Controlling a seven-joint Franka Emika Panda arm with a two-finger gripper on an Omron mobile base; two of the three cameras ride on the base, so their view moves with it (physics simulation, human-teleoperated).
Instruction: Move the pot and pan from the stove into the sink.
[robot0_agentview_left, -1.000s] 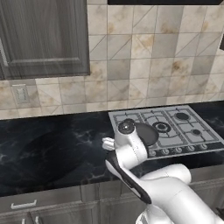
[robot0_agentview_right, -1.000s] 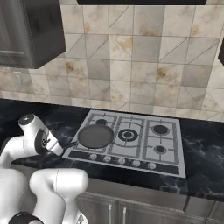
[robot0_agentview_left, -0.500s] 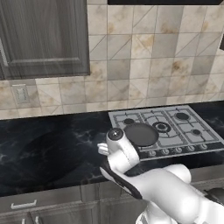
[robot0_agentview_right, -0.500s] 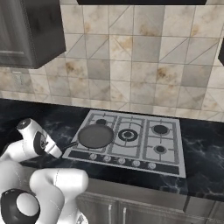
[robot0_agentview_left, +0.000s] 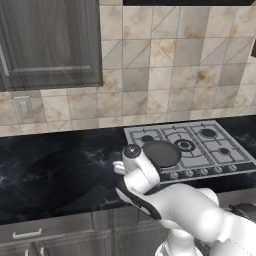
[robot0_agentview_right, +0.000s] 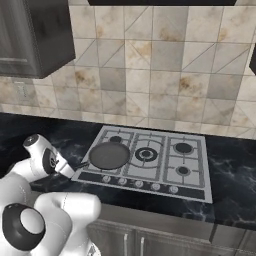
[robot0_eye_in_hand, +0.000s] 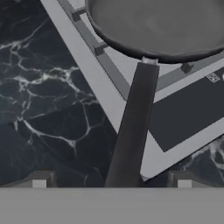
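Pan (robot0_agentview_right: 109, 155) is sitting on the stove (robot0_agentview_right: 165, 170), front-left burner, near the cooktop's front-left corner. In the hand view its long dark handle (robot0_eye_in_hand: 131, 127) is sticking out past the cooktop's edge over the black marble worktop (robot0_agentview_left: 55, 175), running down between the two fingertips (robot0_eye_in_hand: 39, 180). Gripper (robot0_eye_in_hand: 111, 183) is standing wide, jaws straddling the handle, not clamping it; contact can't be told. The arm is reaching low at the worktop's front edge, left of the stove. Tiled wall (robot0_agentview_right: 150, 65) behind, dark cabinet (robot0_agentview_left: 50, 45) upper left.
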